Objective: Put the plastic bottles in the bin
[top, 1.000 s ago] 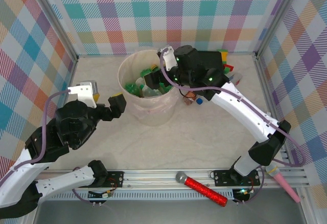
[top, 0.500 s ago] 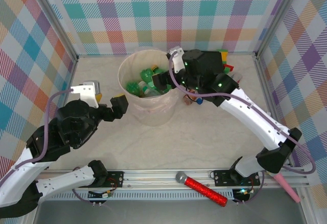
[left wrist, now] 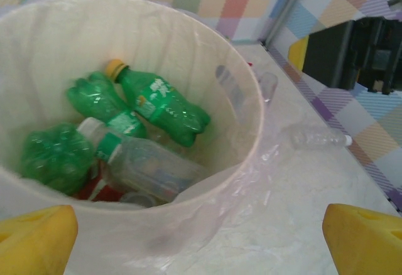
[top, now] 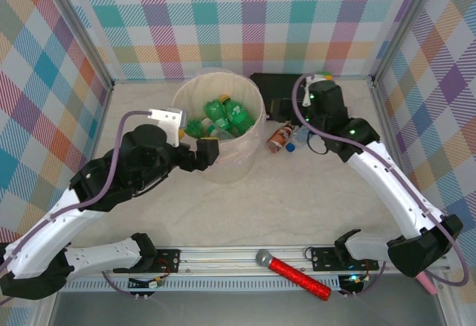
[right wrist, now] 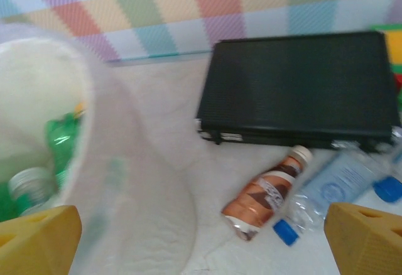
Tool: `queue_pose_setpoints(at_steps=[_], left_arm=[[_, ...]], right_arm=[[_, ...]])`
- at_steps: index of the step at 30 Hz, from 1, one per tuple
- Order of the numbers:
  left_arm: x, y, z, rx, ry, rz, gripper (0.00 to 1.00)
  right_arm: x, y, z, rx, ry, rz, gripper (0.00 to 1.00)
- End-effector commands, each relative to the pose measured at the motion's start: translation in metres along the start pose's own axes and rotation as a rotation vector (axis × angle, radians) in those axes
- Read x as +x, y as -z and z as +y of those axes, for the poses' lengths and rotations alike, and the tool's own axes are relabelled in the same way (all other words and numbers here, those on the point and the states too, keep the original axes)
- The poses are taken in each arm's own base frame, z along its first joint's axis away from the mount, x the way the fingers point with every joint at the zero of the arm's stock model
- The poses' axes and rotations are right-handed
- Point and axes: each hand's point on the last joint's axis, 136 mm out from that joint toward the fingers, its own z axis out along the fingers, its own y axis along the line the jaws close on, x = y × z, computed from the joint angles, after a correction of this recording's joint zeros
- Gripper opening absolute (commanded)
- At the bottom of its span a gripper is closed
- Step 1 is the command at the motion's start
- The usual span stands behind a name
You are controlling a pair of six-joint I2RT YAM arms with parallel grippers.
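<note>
Green plastic bottles, yellow-capped: heaped inside the bin, with a clear bottle, pale-capped, lying among them.

Brown bottle, orange label: flat on the table just right of the bin, apart from its wall, in front of the black box.

Clear blue-capped bottle: flat beside the brown one, on the side away from the bin; touching or only close, cannot tell.

Left gripper: hovers at the bin's near wall, jaws spread wide, holding nothing.

Right gripper: hangs over the table right of the bin, jaws spread wide, empty, facing the brown bottle.

Step in hand, as a judgement: reach for the next bottle, nothing gripped yet. Bin part filled, at least two bottles outside it.

Next move, as a judgement: calls for moving the right gripper further right, past the brown bottle, and down onto a clear one, setting the jaws across its body, closing round the middle, then lifting clear of the bin's thin rim before release. Risks nudging the neighbouring brown bottle.
</note>
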Motion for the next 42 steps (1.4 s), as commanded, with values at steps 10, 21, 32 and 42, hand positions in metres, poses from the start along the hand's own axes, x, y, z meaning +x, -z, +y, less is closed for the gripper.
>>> queue_pose_setpoints(at_steps=[10, 21, 32, 42], left_arm=[[-0.003, -0.014, -0.035, 0.121, -0.025, 0.062, 1.0], [0.004, -0.002, -0.031, 0.15, -0.031, 0.052, 1.0], [0.014, 0.012, -0.021, 0.16, -0.034, 0.036, 1.0], [0.018, 0.017, -0.014, 0.142, -0.033, 0.028, 1.0]], right_arm=[[0.045, -0.058, -0.096, 0.185, -0.4, 0.329, 0.99], [0.077, -0.131, -0.148, 0.371, -0.501, 0.508, 0.75], [0.111, -0.178, -0.171, 0.477, -0.516, 0.649, 0.77], [0.15, -0.184, -0.18, 0.505, -0.524, 0.729, 0.67]])
